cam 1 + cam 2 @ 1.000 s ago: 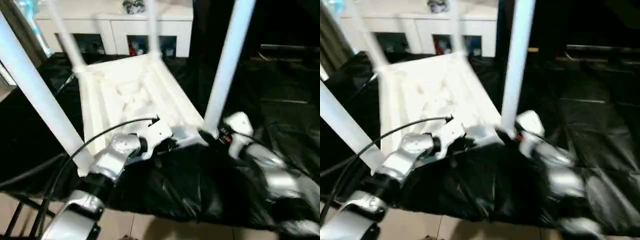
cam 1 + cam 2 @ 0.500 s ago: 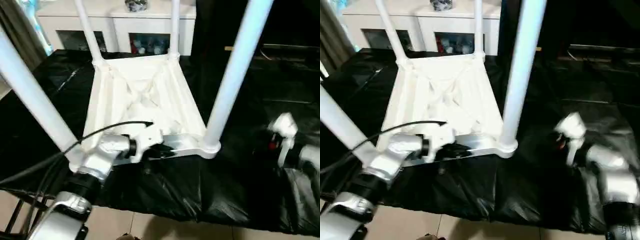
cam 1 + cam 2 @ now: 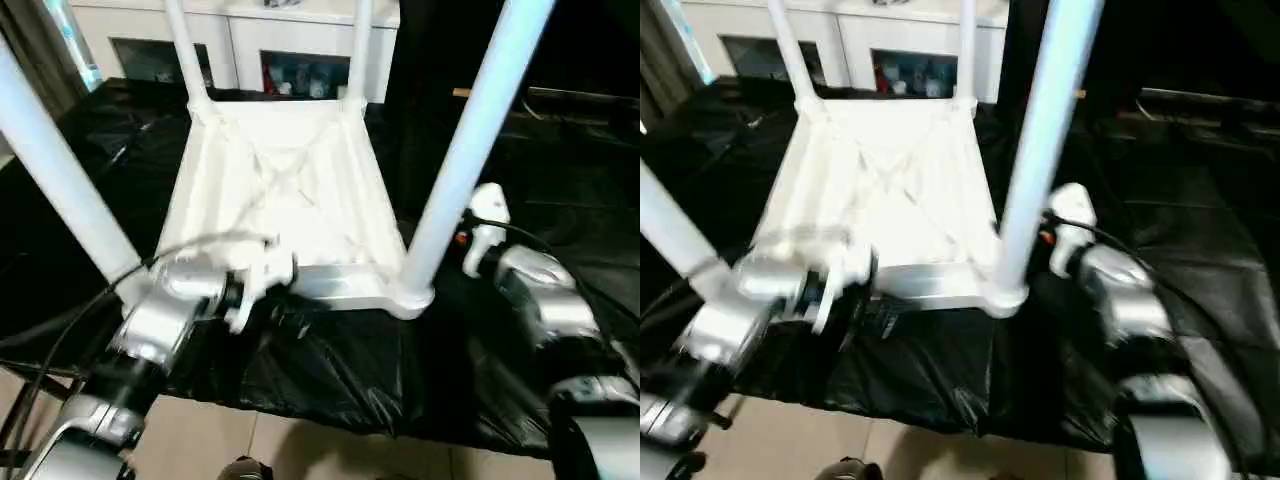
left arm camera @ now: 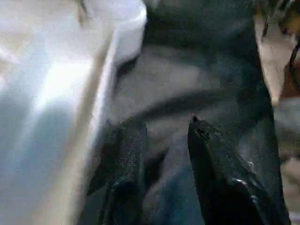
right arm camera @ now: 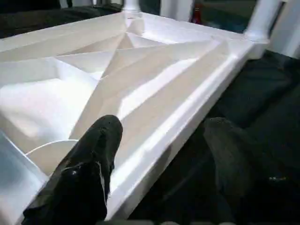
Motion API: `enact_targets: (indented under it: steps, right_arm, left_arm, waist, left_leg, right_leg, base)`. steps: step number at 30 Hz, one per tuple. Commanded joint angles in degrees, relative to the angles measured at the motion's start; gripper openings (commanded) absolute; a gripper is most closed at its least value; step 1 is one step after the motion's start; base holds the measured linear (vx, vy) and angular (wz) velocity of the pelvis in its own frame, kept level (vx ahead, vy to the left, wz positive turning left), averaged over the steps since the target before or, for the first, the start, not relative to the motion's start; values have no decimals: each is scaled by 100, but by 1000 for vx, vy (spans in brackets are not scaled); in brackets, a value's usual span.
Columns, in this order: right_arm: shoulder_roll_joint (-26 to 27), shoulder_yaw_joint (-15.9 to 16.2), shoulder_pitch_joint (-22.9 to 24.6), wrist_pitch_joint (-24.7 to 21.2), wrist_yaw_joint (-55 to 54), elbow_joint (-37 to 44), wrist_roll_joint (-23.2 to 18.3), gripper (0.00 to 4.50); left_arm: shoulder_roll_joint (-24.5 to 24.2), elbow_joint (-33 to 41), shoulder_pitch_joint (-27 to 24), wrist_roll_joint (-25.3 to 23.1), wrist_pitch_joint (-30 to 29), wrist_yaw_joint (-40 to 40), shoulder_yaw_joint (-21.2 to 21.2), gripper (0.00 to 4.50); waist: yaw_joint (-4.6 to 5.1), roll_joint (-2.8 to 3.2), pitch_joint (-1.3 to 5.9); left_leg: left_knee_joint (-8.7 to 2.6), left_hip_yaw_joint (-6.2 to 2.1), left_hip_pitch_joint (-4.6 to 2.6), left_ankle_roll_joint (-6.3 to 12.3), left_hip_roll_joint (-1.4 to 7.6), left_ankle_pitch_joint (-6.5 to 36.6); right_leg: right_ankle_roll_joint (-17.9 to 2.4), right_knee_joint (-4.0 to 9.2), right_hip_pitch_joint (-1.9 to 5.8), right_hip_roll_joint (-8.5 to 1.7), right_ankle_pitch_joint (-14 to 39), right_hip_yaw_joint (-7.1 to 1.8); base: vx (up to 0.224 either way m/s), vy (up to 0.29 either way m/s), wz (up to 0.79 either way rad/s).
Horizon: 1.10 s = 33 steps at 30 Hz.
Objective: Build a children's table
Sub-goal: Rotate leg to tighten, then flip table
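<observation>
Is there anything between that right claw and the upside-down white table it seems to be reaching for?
Nothing visible. The right gripper has its fingers spread on either side of the table edge, one over the ribbed underside, one over the black cloth.

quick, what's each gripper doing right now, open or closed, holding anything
Left gripper: open, holding nothing, beside the tabletop edge.
Right gripper: open, its fingers on either side of the tabletop's edge, not closed on it.

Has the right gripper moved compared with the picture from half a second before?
Yes. The right gripper has come in toward the near right leg of the upturned tabletop; earlier it stood farther off over the black cover.
</observation>
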<state>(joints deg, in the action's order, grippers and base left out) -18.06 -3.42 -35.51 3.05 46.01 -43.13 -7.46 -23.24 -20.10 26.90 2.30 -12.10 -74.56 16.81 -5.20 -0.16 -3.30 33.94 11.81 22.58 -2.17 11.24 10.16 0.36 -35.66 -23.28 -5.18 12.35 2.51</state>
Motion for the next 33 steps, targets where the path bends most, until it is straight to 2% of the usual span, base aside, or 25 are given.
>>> enact_targets:
  steps: [1, 2, 4, 6, 7, 9, 10, 11, 12, 14, 16, 17, 18, 19, 23, 24, 25, 26, 28, 29, 30, 31, 33]
  right_arm:
    - [9, 61, -53, 109, 325, -19, -88, 319]
    - [4, 65, -50, 126, 347, -19, -93, 319]
    - [-65, 81, 25, 172, 610, 37, -181, 319]
    - [-121, 85, 117, 177, 813, 123, -264, 319]
    - [-149, 83, 186, 152, 957, 188, -336, 319]
    - [-183, 101, 300, 146, 1134, 318, -399, 319]
    - [-199, 108, 363, 113, 1216, 398, -432, 319]
    - [-211, 113, 409, 89, 1276, 458, -456, 319]
    - [-240, 124, 549, 46, 1405, 624, -511, 319]
    - [-246, 127, 591, 51, 1421, 665, -519, 319]
    - [-257, 139, 589, 100, 1339, 616, -473, 319]
    - [-259, 133, 605, 108, 1329, 616, -475, 319]
    - [-262, 119, 646, 120, 1312, 626, -483, 319]
    - [-299, 93, 761, 96, 1097, 769, -428, 319]
    - [-330, -5, 924, -119, 950, 1079, -509, 319]
    - [-393, -130, 1141, -246, 853, 1359, -577, 319]
    - [-408, -154, 1190, -267, 830, 1418, -588, 319]
    - [-461, -250, 1363, -385, 524, 1609, -504, 319]
    - [-481, -400, 1547, -484, 161, 1813, -449, 319]
    - [-466, -508, 1650, -502, -80, 1920, -409, 319]
    - [-405, -643, 1804, -634, -278, 2109, -505, 337]
    - [-372, -694, 1908, -680, -328, 2250, -563, 354]
    - [-343, -726, 2009, -730, -364, 2396, -624, 354]
  left_arm:
    - [16, -73, 37, -329, 273, 462, 11, 189]
    - [23, -86, 41, -347, 292, 516, 0, 197]
    - [89, -214, 103, -461, 421, 971, -119, 219]
    - [101, -223, 126, -453, 448, 1144, -170, 225]
    - [94, -175, 116, -400, 425, 1177, -187, 237]
    - [87, -100, 91, -325, 420, 1145, -199, 262]
    - [93, -59, 73, -300, 408, 1120, -205, 262]
    - [97, -28, 59, -282, 399, 1102, -210, 269]
    - [114, 106, -5, -219, 344, 1029, -207, 281]
    - [116, 167, -36, -194, 316, 1005, -198, 302]
    - [103, 141, -39, -141, 356, 957, -168, 307]
    - [102, 135, -38, -129, 358, 951, -166, 314]
    - [98, 129, -39, -101, 356, 938, -164, 330]
    - [40, 778, -344, 47, 32, 994, -220, 339]
    - [-13, 1434, -679, 226, -311, 1179, -402, 375]
    - [14, 1837, -984, 386, -503, 1496, -708, 384]
    - [20, 1919, -1049, 419, -539, 1563, -773, 384]
    - [96, 2202, -1314, 505, -605, 1854, -1045, 390]
    - [234, 2473, -1601, 513, -558, 2270, -1352, 420]
    - [365, 2586, -1753, 464, -536, 2580, -1538, 420]
    - [517, 2721, -1934, 405, -487, 2942, -1733, 432]
    - [604, 2787, -2033, 386, -446, 3124, -1835, 441]
    - [673, 2872, -2126, 378, -435, 3282, -1915, 446]
  waist:
    - [-2, -82, 424]
    - [-5, -79, 424]
    - [-2, -114, 412]
    - [-18, -116, 395]
    - [-24, -79, 398]
    - [-30, -105, 392]
    - [-36, -50, 399]
    - [-32, -70, 399]
    - [-61, -26, 408]
    - [-56, -44, 412]
    - [-50, -32, 411]
    - [-59, 1, 414]
    - [-52, -13, 411]
    - [-57, -1, 421]
    - [-33, -10, 408]
    - [-32, -13, 411]
    - [-10, -11, 383]
    - [-3, -6, 382]
    - [14, -2, 355]
    - [21, 1, 342]
    - [35, -3, 338]
    - [30, 10, 322]
    - [33, -1, 327]
  left_leg:
    - [-323, -67, -151, 519, 218, 401]
    - [-324, -69, -148, 514, 217, 403]
    - [-322, -66, -152, 499, 221, 507]
    - [-330, -70, -161, 420, 219, 693]
    - [-331, -75, -169, 393, 220, 727]
    - [-337, -79, -165, 365, 225, 783]
    - [-337, -91, -164, 349, 225, 768]
    - [-338, -84, -168, 347, 224, 764]
    - [-326, -89, -170, 337, 225, 730]
    - [-325, -86, -165, 346, 224, 723]
    - [-331, -90, -158, 316, 215, 776]
    - [-331, -95, -166, 296, 215, 792]
    - [-333, -93, -166, 275, 214, 835]
    - [-340, -108, -168, 240, 235, 822]
    - [-338, -103, -153, 306, 222, 773]
    - [-333, -102, -150, 317, 215, 783]
    - [-355, -105, -143, 303, 223, 946]
    - [-355, -105, -153, 282, 213, 1010]
    - [-385, -112, -160, 171, 221, 1193]
    - [-401, -112, -176, 98, 223, 1396]
    - [-410, -117, -170, 31, 228, 1470]
    - [-424, -125, -181, 5, 230, 1611]
    - [-433, -138, -183, -19, 216, 1736]
  right_leg:
    - [-1595, 273, 285, -278, -386, -188]
    - [-1593, 268, 291, -282, -393, -188]
    - [-1604, 273, 281, -279, -353, -189]
    - [-1574, 302, 274, -290, -38, -196]
    - [-1571, 301, 271, -295, 14, -197]
    - [-1534, 313, 274, -294, 108, -200]
    - [-1539, 304, 275, -299, 96, -199]
    - [-1529, 316, 276, -290, 73, -198]
    - [-1562, 287, 274, -287, -39, -194]
    - [-1584, 288, 275, -281, -117, -191]
    - [-1620, 297, 280, -280, -75, -183]
    - [-1624, 294, 276, -282, -65, -182]
    - [-1622, 304, 278, -279, -56, -184]
    - [-1629, 283, 296, -298, -135, -185]
    - [-1663, 284, 302, -269, -253, -184]
    - [-1655, 286, 300, -270, -223, -183]
    - [-1589, 325, 301, -266, -39, -185]
    - [-1564, 337, 295, -259, 95, -184]
    - [-1469, 390, 283, -251, 451, -186]
    - [-1387, 428, 267, -252, 752, -193]
    - [-1298, 442, 274, -243, 855, -202]
    - [-1212, 474, 256, -247, 1038, -202]
    - [-1052, 499, 241, -242, 1305, -204]
  base:
    - [0, 0, 0]
    - [0, 0, 0]
    - [0, 0, 0]
    - [0, 0, 0]
    - [0, 0, 0]
    - [0, 0, 0]
    - [0, 0, 0]
    - [0, 0, 0]
    - [0, 0, 0]
    - [0, 0, 0]
    - [0, 0, 0]
    - [0, 0, 0]
    - [0, 0, 0]
    - [0, 0, 0]
    - [0, 0, 0]
    - [0, 0, 0]
    - [0, 0, 0]
    - [0, 0, 0]
    - [0, 0, 0]
    - [0, 0, 0]
    - [0, 0, 0]
    - [0, 0, 0]
    - [0, 0, 0]
